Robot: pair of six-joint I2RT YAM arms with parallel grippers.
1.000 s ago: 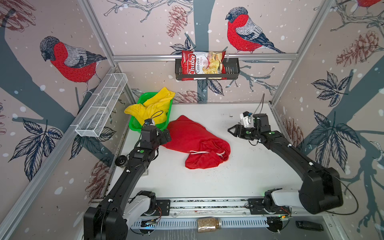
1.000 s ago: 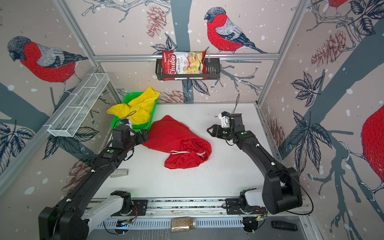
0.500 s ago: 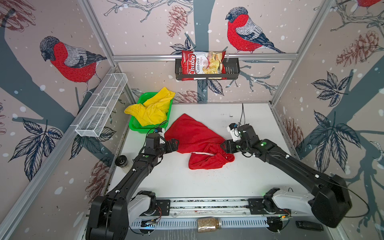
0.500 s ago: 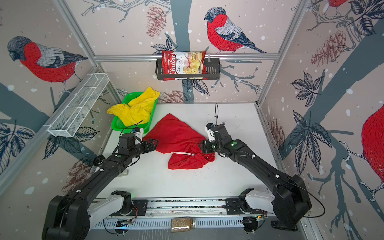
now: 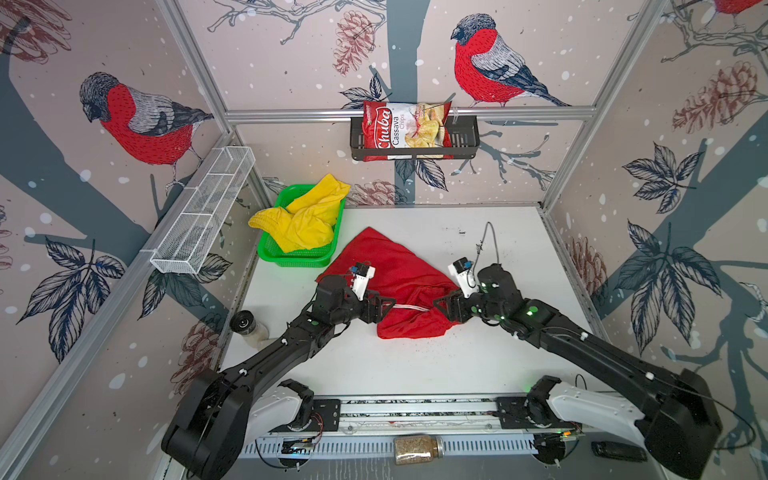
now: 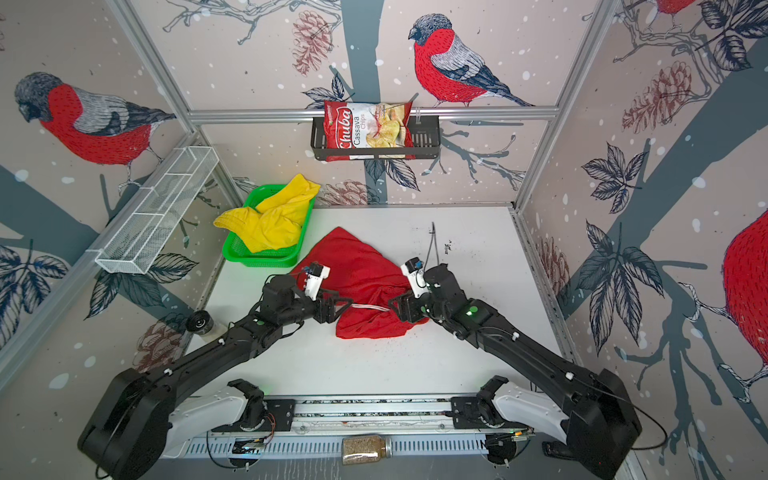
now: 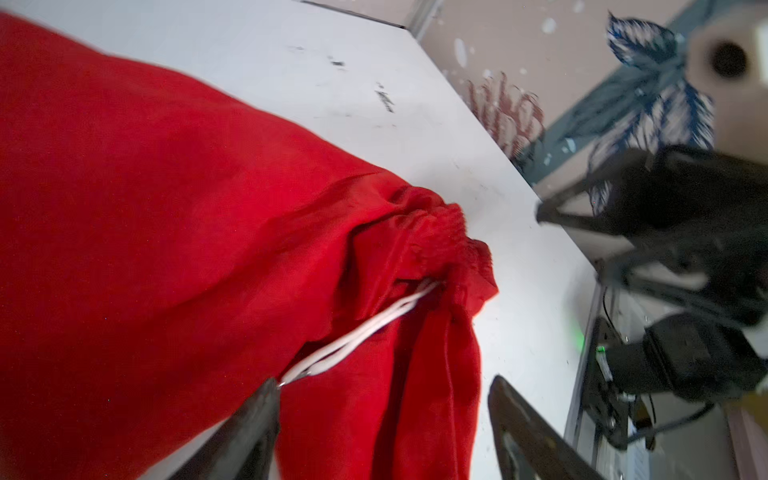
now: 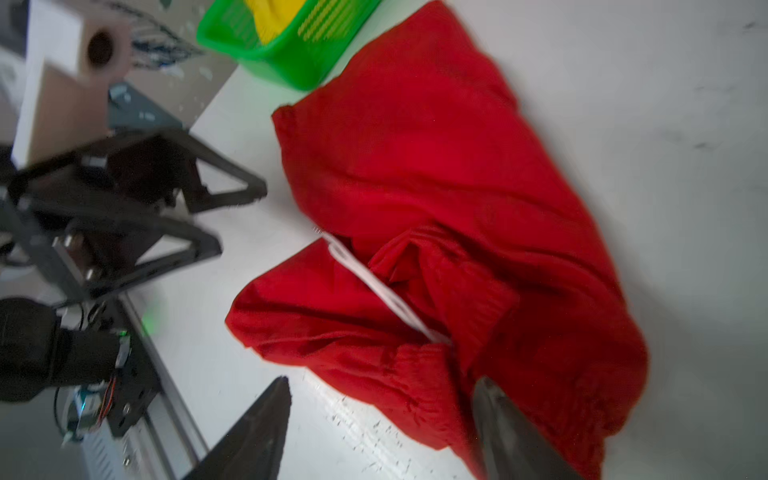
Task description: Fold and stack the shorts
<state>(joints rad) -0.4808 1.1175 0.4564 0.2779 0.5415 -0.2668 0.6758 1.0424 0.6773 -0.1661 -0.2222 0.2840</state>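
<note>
Red cloth shorts (image 5: 399, 286) lay crumpled mid-table between the black left gripper (image 5: 386, 309) and right gripper (image 5: 439, 309), both jaws wide, empty; best bet was each pinching a waistband corner, near the pale drawstring (image 5: 409, 307).

In both top views, parts of the red shorts (image 5: 409, 282) are covered by the left hand (image 5: 384, 311) and the right hand (image 5: 441, 309), so contact there cannot be judged. In the left wrist view the cloth is cut off at the edges and the right hand (image 7: 569, 241) is blurred. In the right wrist view the green basket (image 8: 291, 70) and yellow shorts (image 8: 270, 12) are cropped, and the left hand (image 8: 241, 220) is blurred.
</note>
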